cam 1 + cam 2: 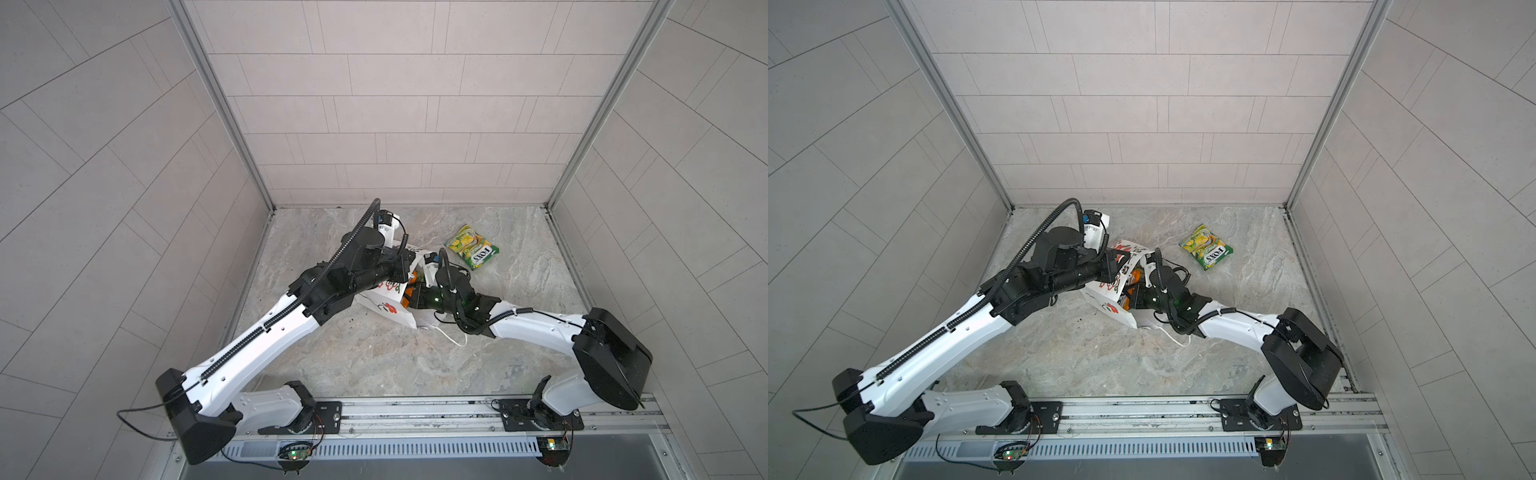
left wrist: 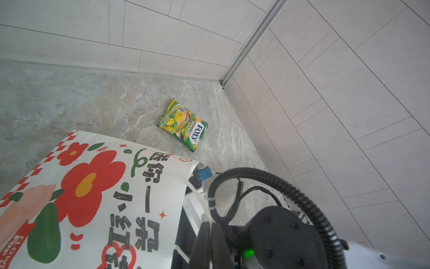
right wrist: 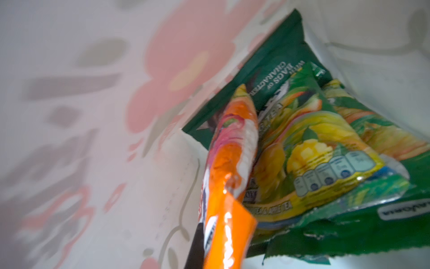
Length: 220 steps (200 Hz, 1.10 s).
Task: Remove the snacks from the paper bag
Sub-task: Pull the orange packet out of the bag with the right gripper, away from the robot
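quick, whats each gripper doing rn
left gripper: closed, seemingly pinching the paper bag at its mouth
right gripper: closed on the orange packet inside the bag

Plenty of bare marble tabletop [image 1: 374, 365] up front, and the back right only has one yellow-green FOX'S packet [image 1: 472, 246] lying flat. Middle's jammed though: left arm [image 1: 266, 332] and right arm [image 1: 536, 328] crowd the paper bag [image 1: 395, 318], and inside, the orange packet [image 3: 230, 163] and dark green crisp bag [image 3: 274, 69] clog the far end.
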Tool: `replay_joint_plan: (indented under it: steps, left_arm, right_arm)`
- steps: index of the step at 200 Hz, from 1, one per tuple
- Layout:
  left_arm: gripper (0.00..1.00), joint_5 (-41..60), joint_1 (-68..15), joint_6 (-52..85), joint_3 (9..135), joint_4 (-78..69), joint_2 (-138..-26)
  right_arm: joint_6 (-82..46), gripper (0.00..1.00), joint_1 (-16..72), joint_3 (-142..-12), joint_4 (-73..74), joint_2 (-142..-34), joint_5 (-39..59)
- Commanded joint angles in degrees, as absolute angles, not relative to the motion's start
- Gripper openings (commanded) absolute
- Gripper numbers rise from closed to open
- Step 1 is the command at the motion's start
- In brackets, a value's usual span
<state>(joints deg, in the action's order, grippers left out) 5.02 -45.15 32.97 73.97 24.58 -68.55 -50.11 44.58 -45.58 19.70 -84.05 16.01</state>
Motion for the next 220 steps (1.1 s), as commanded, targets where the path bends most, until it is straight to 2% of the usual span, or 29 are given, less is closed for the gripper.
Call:
replay_joint_plan:
  steps: [1, 168, 220]
  left_arm:
    - [0.0, 1.04, -45.44, 32.17, 74.01, 25.93, -67.1]
    - [0.0, -5.87, -45.46, 33.0, 73.56, 27.25, -67.13]
    - [0.0, -4.61, -45.44, 32.87, 73.33, 26.81, -67.11]
  right_arm:
    - [-47.18, 0.0, 44.4, -45.49, 20.3, -79.5, 18.29]
    - [-38.68, 0.0, 38.54, -43.02, -1.79, -51.24, 29.35]
    - [-34.37, 0.0, 37.81, -49.62, -13.63, -44.88, 29.67]
